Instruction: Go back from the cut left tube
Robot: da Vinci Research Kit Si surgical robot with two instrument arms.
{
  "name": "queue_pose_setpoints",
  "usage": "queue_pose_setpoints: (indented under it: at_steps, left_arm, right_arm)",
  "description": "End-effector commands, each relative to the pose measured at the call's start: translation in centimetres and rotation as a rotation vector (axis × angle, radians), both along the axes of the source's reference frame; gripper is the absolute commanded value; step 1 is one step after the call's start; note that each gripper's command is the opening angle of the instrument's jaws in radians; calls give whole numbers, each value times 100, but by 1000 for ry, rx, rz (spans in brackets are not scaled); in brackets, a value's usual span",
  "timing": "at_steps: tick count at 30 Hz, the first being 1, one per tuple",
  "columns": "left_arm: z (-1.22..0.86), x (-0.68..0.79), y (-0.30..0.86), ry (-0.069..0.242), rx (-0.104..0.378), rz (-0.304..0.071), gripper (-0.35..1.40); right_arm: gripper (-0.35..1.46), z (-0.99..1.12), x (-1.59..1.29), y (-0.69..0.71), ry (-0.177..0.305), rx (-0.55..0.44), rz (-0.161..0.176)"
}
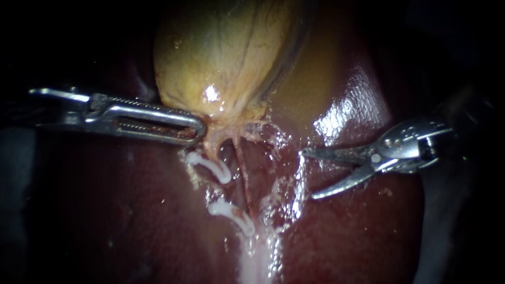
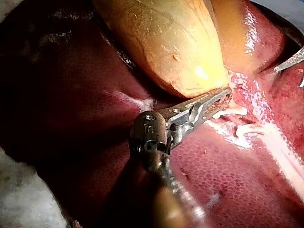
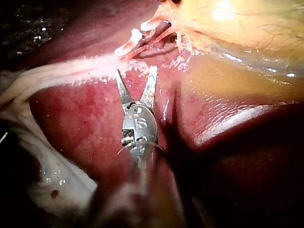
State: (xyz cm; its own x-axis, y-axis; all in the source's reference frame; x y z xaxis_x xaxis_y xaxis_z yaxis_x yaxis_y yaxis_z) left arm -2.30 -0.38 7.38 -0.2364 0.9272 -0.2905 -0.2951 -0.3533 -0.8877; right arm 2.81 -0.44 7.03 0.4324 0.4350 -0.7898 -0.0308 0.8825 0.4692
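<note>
Dark-red liver [image 1: 105,221] filled the view, with the tan gallbladder [image 1: 221,52] lying on it. My left instrument [image 1: 199,126] had its jaws clamped on the gallbladder's neck. My right instrument [image 1: 308,174], jaws apart and gripping nothing, hung over bare liver, clear to the right of the cut left tube [image 1: 211,150]. The tube's ends were parted between the upper clip [image 1: 210,164] and lower clip [image 1: 231,213].

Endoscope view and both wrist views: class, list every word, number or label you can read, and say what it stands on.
Liver, gallbladder, white clips: no text on any of them.
Right instrument: a small stamped mark on its joint housing, an "S".
</note>
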Motion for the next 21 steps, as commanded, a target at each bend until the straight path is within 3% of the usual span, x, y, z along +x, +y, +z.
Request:
queue_pose_setpoints:
  at_steps: [1, 14, 21]
  left_arm:
    - [2, -2, 0, 2, -1, -1, -35]
    - [45, -33, -3, 8, -10, 10, -35]
    - [58, -41, -3, 15, -17, 20, -35]
  right_arm:
    - [143, 1, 0, 0, 1, -3, -2]
    - [143, 1, 0, 0, 6, -4, 2]
    - [143, 1, 1, 0, 8, -4, 5]
